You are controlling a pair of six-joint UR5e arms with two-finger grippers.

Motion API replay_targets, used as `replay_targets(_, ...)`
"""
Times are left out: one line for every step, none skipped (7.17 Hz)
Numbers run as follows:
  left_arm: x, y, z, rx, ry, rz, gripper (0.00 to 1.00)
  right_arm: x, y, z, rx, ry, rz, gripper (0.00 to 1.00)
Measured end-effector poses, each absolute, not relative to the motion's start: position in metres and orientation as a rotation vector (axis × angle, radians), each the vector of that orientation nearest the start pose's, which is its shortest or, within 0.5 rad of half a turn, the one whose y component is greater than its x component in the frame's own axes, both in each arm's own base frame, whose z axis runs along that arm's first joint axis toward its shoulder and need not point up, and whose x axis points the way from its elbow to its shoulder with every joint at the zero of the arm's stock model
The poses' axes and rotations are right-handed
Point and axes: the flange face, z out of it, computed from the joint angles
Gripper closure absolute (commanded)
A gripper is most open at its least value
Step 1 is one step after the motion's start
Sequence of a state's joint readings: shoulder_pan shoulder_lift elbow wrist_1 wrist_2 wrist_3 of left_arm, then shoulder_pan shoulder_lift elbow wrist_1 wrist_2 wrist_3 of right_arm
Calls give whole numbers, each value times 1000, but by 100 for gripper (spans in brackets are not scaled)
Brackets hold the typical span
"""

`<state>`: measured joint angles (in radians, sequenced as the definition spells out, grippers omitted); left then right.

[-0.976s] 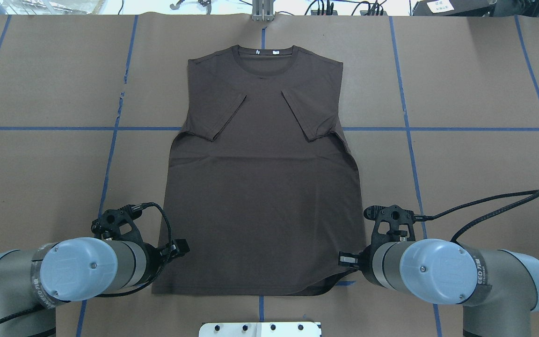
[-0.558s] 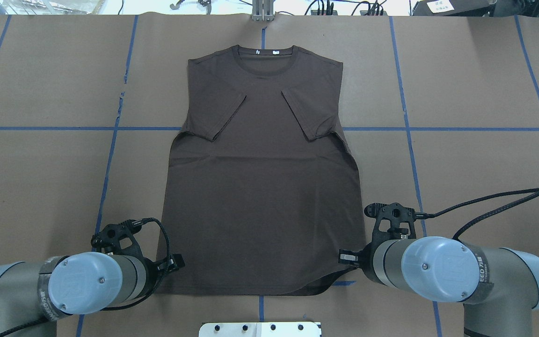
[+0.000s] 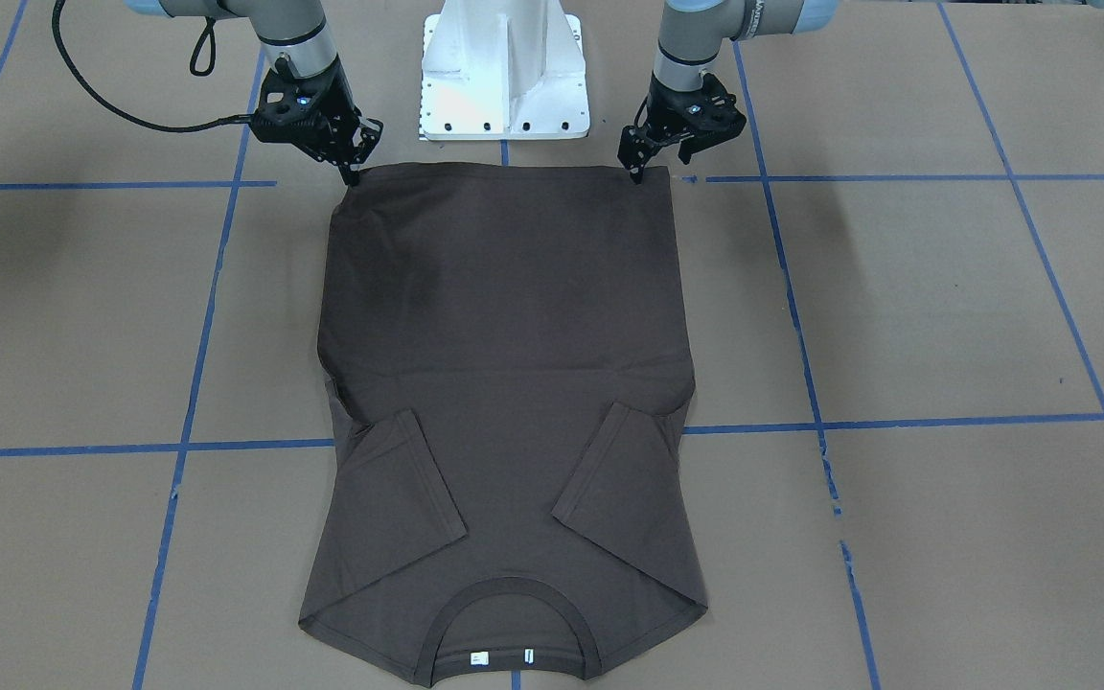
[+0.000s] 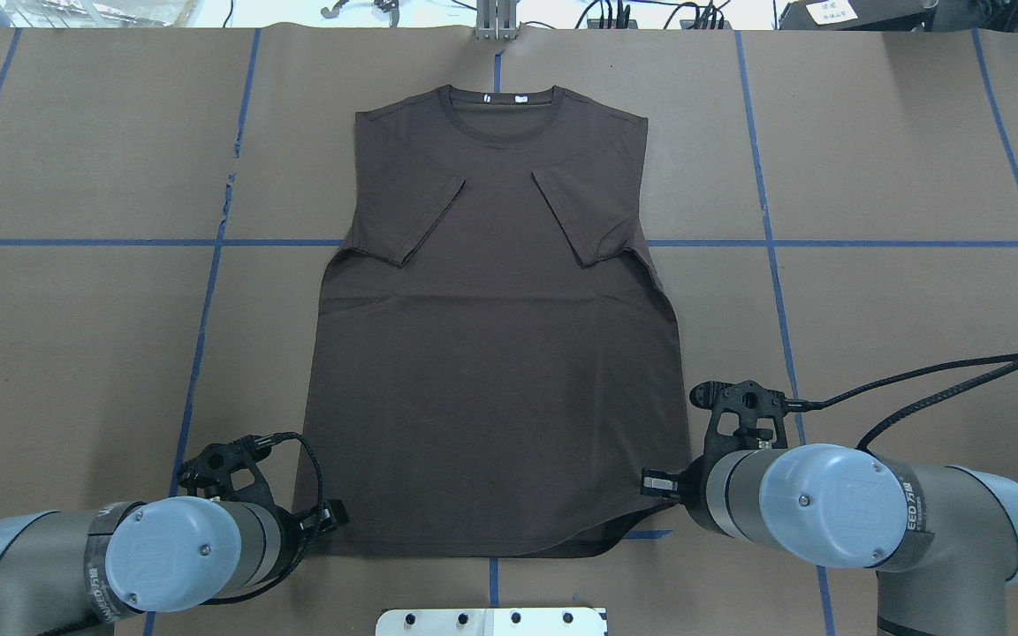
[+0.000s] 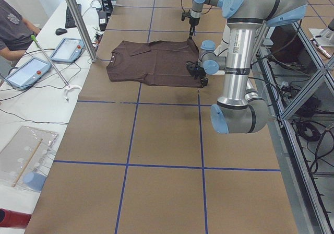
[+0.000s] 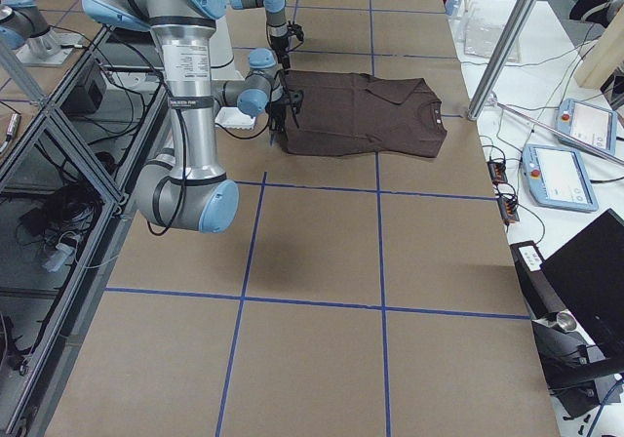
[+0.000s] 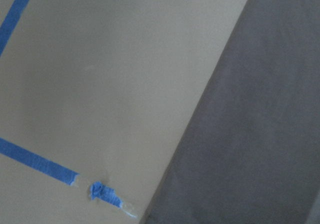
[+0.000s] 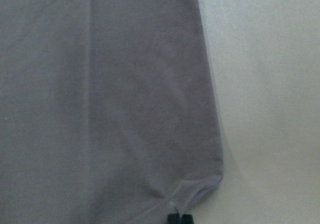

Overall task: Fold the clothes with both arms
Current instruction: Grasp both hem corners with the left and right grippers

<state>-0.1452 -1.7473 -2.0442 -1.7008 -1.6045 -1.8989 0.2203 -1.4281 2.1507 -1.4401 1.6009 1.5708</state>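
Note:
The dark brown T-shirt (image 4: pixel 491 371) lies flat on the brown table, collar away from the robot and both sleeves folded in over the chest. My right gripper (image 4: pixel 650 486) is shut on the right hem corner, which is slightly raised; in the right wrist view the cloth (image 8: pixel 110 94) puckers at my fingertips (image 8: pixel 179 218). My left gripper (image 4: pixel 332 517) stands at the left hem corner and looks open. The left wrist view shows only the shirt's edge (image 7: pixel 260 134) and bare table. From the front, both grippers, the right (image 3: pixel 353 172) and the left (image 3: pixel 636 171), point down at the hem corners.
The white pedestal base (image 3: pixel 504 77) stands just behind the hem, between the arms. Blue tape lines (image 4: pixel 208 291) cross the table. A metal pole (image 5: pixel 78 20), tablets (image 5: pixel 26 72) and a seated person (image 5: pixel 13 25) are at the far side.
My left arm has drawn back toward the robot, bringing its gripper down along the shirt's left edge to the hem corner. The right arm and the shirt have barely moved.

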Motion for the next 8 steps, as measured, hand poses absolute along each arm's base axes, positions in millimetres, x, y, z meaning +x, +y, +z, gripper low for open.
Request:
replay_targets(506,-204,348,-104,772,-434,17,-455,-235,314,66,-853,194,100)
replay_targets(507,-204,350,-104,768,-434,31,-455,-236,314,66,-853,194,100)
replay_targets(507,-203,350,-105,767,-434,50,-455,-236,314,65,-852,194,100)
replay_targets(507,-203,350,-105,767,-434,67,-455,-236,314,65,-852,194,100)
replay_targets(507,-203,349,-105,768,-434,80,-454,-236,314,65,-852,195,100)
replay_targets(507,-203,349,-105,771,-434,94,-453,-237,314,61,-853,197,100)
replay_targets(507,-203,348,-105,772,-434,100,-451,-240,314,54,-854,200,100)
replay_targets(506,-203,348,-105,772,-434,100,-449,-242,314,49,-856,202,100)
